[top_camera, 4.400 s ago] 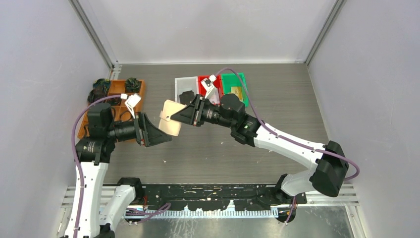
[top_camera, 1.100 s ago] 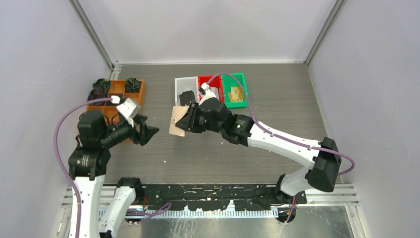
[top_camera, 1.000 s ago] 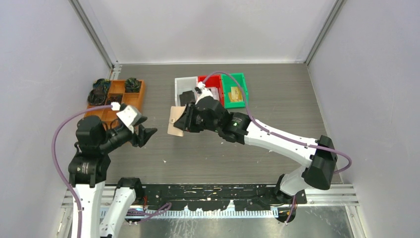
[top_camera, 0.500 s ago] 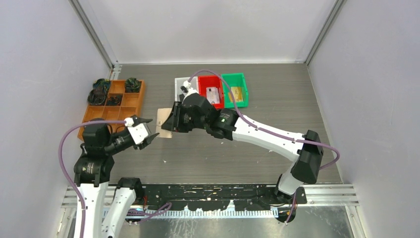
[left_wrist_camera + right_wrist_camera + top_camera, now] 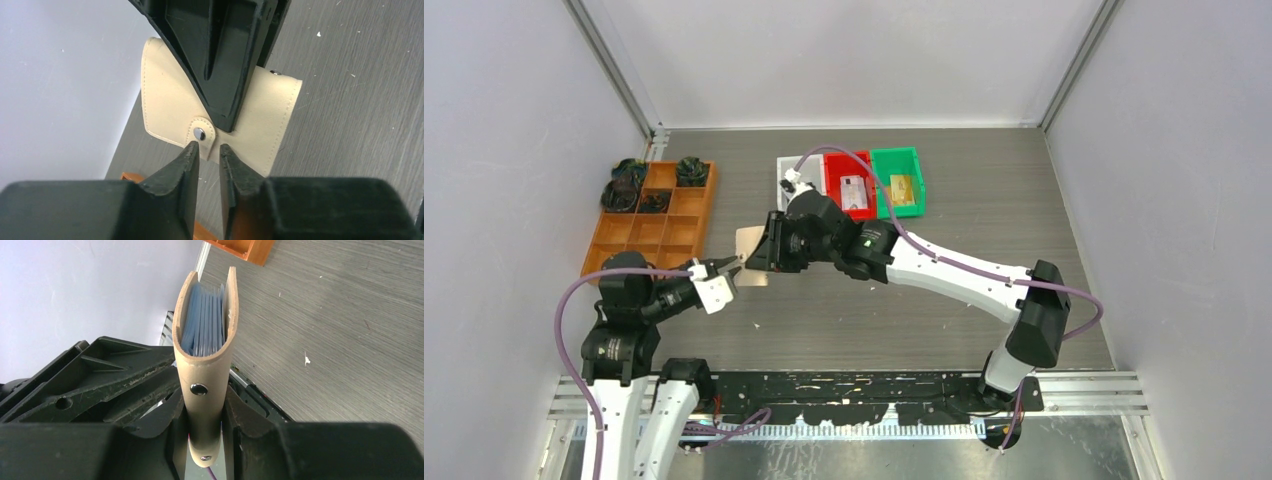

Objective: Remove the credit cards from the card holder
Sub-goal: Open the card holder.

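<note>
One card holder (image 5: 205, 371) in R gripper (image 5: 205, 410) clamp, L gripper (image 5: 206, 151) slightly agape (cards in sleeves (image 5: 204, 320) indistinct).

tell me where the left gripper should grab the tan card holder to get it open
Probably pinch the rounded snap tab on the flat face of the card holder, coming at its rounded end, where the left gripper points. It is the only free flap, and the right gripper clamps the middle.
</note>
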Controlling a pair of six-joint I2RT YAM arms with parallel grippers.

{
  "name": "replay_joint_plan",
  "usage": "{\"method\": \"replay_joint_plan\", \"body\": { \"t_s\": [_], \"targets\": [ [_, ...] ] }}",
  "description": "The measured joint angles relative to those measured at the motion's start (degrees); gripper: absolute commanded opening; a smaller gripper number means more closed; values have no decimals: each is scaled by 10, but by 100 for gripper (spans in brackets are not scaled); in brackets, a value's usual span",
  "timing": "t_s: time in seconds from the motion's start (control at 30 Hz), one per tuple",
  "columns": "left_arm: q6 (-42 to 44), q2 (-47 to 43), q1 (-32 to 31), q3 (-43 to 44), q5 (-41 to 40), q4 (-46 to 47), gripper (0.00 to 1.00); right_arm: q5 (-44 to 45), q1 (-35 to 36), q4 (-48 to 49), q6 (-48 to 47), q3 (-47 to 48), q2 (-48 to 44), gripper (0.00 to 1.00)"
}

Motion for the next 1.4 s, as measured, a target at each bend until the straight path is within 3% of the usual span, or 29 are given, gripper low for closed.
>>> {"method": "replay_joint_plan", "body": {
  "t_s": [0.3,0.53,0.8,0.93,1.2,1.4],
  "targets": [
    [26,-8,0,-9,-3,15,19,-4,7,-9,-3,14,9,1],
    [47,-62,0,-58,-9,59,20,-5,10,-14,0,17,13,1],
    [-89,-86,-2,-104,-66,187,10,15,9,18,20,21,21,1],
    [-135,-86,-1,-105,-84,218,0,17,9,41,32,21,21,1],
    [-197,-86,-2,-115,-111,270,0,18,6,65,45,21,21,1],
    [-302,-80,-3,-114,-168,301,0,4,6,97,47,7,18,1]
  ]
}}
